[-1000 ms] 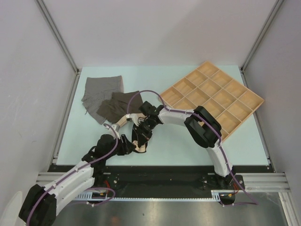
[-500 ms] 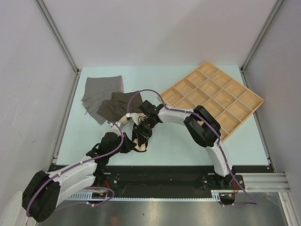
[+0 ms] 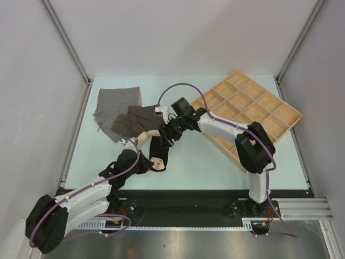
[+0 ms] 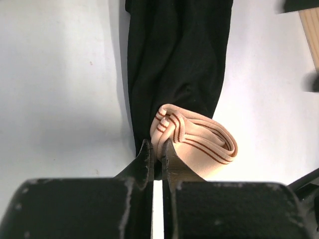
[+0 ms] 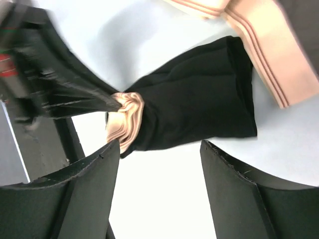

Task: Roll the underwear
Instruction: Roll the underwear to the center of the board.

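Observation:
The black underwear [image 3: 160, 147] lies as a narrow folded strip near the table's front, its peach striped waistband [image 4: 199, 138] bunched at the near end. My left gripper [image 4: 158, 149] is shut on that waistband's edge, low over the table [image 3: 152, 163]. My right gripper [image 5: 159, 144] hangs open above the far end of the black underwear [image 5: 199, 94], holding nothing, and shows in the top view [image 3: 170, 133]. The dark brown underwear [image 3: 133, 121] and the grey underwear [image 3: 115, 102] lie flat and overlapping at the back left.
A compartmented wooden tray [image 3: 249, 110] sits tilted at the back right, just behind the right arm. The brown pair's peach waistband [image 5: 264, 40] lies close beside the black strip's far end. Grey walls enclose the pale table [image 3: 205, 162].
My right gripper opened, let go of the black underwear and drew back toward the tray. My left gripper closed on the bunched waistband.

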Action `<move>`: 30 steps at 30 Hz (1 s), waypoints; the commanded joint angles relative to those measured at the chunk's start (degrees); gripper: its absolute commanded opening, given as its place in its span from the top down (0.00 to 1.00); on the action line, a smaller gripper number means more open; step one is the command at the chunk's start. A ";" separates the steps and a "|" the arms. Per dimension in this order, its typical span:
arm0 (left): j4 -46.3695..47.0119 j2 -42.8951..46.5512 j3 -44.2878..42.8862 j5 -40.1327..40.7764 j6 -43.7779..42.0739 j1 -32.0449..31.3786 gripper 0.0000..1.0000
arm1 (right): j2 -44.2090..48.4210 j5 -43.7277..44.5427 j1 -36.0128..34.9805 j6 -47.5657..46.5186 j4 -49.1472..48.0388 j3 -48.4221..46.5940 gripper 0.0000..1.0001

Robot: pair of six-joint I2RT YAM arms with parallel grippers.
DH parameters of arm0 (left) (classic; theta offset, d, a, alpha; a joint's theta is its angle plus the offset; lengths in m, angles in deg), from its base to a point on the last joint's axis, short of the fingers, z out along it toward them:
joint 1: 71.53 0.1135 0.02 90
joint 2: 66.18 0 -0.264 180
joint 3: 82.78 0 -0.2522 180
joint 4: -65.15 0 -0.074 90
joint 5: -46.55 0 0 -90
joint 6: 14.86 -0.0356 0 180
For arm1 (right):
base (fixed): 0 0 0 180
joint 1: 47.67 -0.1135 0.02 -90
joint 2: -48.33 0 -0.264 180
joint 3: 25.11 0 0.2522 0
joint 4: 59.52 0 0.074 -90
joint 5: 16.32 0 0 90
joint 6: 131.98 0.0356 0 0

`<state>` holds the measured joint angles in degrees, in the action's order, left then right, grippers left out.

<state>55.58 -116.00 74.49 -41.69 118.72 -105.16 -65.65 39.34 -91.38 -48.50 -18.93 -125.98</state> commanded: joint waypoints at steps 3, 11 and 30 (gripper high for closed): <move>-7.53 -0.45 -2.01 3.87 1.69 0.58 1.00 | 11.92 2.88 -2.96 6.25 -15.21 14.41 0.30; -6.91 -1.42 -2.98 1.41 1.87 1.02 1.00 | 13.34 3.94 -6.74 10.92 -30.34 25.23 0.30; -6.47 -1.06 -3.07 -0.62 2.57 1.72 1.00 | 6.05 9.21 -10.70 7.84 -31.22 24.09 0.33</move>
<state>52.01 -116.77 72.50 -42.35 120.81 -104.13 -59.04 47.38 -101.37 -39.32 -48.74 -99.97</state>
